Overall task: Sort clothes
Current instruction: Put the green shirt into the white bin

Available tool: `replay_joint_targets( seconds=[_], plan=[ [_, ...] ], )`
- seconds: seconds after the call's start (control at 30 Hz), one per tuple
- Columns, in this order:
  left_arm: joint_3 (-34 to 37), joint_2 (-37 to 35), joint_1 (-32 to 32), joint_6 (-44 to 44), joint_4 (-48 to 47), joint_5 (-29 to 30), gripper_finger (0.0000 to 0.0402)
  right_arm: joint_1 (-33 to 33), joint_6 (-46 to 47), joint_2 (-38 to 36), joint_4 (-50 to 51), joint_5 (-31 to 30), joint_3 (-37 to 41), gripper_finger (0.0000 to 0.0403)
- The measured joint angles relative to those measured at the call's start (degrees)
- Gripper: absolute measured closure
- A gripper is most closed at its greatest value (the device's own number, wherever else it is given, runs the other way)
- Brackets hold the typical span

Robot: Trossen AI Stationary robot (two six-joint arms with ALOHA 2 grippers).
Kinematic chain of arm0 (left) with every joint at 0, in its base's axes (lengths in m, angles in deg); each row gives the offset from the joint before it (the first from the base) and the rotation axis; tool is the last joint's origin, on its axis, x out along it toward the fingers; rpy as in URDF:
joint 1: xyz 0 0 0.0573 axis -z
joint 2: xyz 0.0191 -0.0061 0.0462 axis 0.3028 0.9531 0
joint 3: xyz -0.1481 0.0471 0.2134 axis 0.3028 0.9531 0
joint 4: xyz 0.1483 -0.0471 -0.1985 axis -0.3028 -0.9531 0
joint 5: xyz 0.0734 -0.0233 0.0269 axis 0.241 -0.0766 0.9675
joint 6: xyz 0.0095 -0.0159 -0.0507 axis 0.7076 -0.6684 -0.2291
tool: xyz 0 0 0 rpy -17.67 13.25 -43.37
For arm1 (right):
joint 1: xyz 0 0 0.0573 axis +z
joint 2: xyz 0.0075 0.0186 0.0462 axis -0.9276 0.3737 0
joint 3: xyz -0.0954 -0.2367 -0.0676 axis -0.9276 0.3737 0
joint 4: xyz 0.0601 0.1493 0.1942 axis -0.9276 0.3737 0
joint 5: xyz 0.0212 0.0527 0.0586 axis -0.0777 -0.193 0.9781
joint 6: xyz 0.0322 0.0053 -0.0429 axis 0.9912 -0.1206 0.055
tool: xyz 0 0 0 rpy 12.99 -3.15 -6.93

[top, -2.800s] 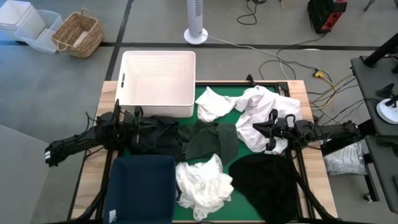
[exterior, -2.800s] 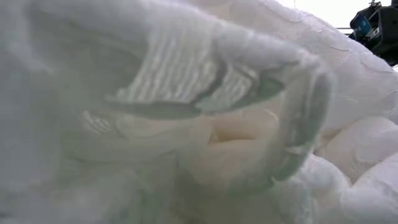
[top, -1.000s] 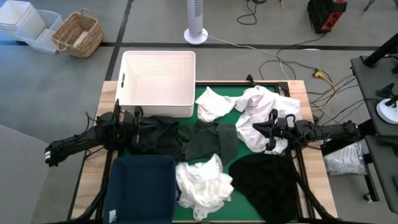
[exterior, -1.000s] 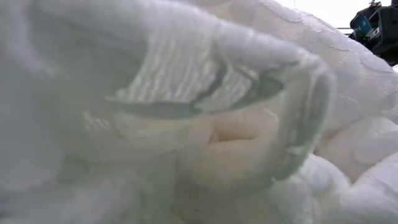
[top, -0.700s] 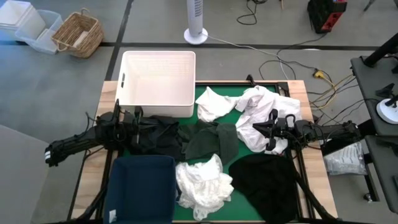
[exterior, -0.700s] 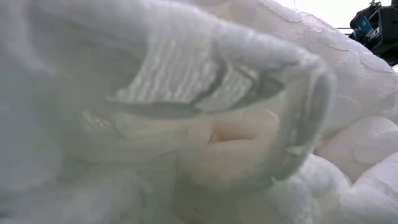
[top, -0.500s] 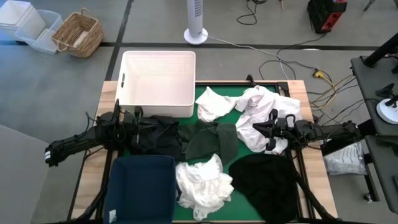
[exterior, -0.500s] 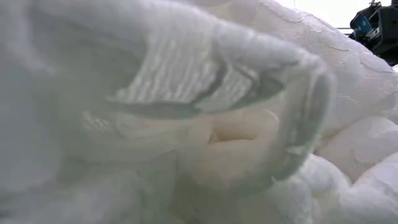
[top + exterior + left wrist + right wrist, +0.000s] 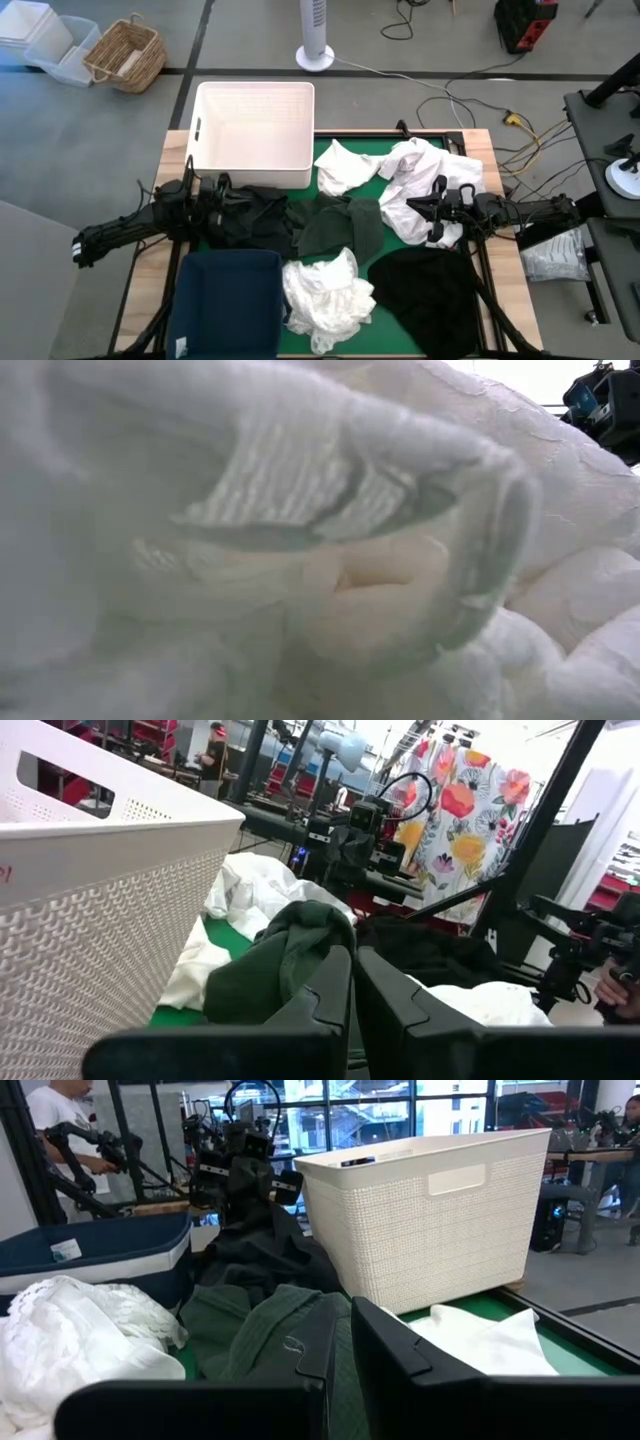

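Overhead, clothes [image 9: 345, 225] cover the green bench [image 9: 330, 150]. At nine o'clock, the left end effector [image 9: 222, 190], clenched empty, touches a black garment [image 9: 250, 215]. At three o'clock, the right end effector [image 9: 440, 205], likewise clenched, rests on white fabric [image 9: 420, 175]. Best to open wide and pinch one layer only.

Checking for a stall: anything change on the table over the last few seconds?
No visible change. The left hand sits shut at the black garment beside the white basket, the right hand shut over the white garment, and every piece of clothing lies where it was.
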Motion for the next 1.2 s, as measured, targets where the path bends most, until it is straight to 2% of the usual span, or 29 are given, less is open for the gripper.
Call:
replay_joint_targets(
  seconds=[0.8,1.03,1.2],
  plan=[
    [-0.04,-0.02,0.0,-7.96,4.85,0.03,0.0401,0.0,4.19,0.0,-1.03,0.0,0.0,0.0374],
    [-0.04,0.02,0.0,-6.93,14.6,-0.2,0.0401,0.0,4.98,0.0,-6.48,1.26,0.0,0.0374],
    [-0.07,0.0,0.02,-3.81,20.69,-3.48,0.0401,0.01,5.8,0.02,-9.52,1.97,0.0,0.0374]
  ],
)
